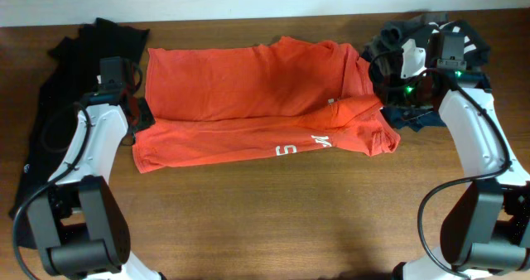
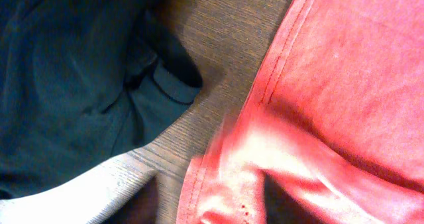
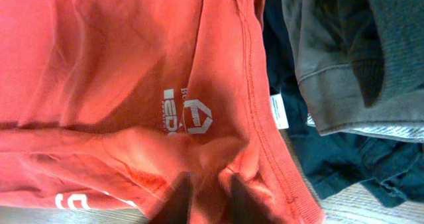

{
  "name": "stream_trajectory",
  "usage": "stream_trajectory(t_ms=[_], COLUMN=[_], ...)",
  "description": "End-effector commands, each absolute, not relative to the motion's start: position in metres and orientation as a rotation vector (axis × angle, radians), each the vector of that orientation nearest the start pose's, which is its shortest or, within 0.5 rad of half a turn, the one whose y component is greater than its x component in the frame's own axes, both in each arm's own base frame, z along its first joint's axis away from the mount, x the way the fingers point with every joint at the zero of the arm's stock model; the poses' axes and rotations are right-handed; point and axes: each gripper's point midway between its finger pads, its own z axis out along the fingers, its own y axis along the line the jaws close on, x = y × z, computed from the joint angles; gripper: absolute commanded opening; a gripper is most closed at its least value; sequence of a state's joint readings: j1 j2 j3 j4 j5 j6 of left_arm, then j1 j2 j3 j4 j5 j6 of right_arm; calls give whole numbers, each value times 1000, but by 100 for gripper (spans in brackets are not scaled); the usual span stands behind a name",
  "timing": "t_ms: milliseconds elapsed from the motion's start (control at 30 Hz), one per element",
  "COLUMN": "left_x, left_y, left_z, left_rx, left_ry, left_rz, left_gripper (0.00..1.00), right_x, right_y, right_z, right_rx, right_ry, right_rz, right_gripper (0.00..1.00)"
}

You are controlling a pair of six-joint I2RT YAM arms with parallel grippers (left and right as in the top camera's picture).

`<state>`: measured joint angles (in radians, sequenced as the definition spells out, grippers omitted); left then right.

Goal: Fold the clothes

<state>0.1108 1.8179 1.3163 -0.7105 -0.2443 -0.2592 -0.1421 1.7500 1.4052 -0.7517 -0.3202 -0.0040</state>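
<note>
The orange-red T-shirt lies folded lengthwise, white lettering partly showing.

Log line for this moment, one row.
shirt: folded lengthwise | left gripper: at shirt's left edge, jaws unclear | right gripper: over collar end, jaws apart | black garment: left of shirt

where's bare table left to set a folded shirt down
Free: the wide table strip between the orange-red T-shirt and the robot's edge. Crowded: black garment at the left end, pile of dark clothes at the right.
</note>
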Motion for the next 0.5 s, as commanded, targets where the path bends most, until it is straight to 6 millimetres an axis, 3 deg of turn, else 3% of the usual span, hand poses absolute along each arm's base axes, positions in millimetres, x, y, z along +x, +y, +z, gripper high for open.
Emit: stream_trajectory(t_ms=[0, 133, 267, 333, 467], left_x=[407, 416, 434, 442, 447], left_y=[92, 93, 85, 70, 50], left_z=[74, 87, 116, 136, 185], left_rx=[-589, -566, -420, -291, -212], left_ry=[2681, 2655, 2651, 2666, 2655], left_rz=[320, 319, 255, 154, 12], left_gripper=[74, 78, 85, 86, 87], right_x=[432, 430, 424, 419, 415], right_y=[-3, -3, -1, -1, 1], right_z=[139, 143, 165, 181, 217], right_rx=[59, 60, 16, -13, -57], right_ry=[2622, 2625, 2646, 2671, 2682], right_rz=[392, 392, 382, 338, 206], right_gripper=[74, 75, 74, 74, 75])
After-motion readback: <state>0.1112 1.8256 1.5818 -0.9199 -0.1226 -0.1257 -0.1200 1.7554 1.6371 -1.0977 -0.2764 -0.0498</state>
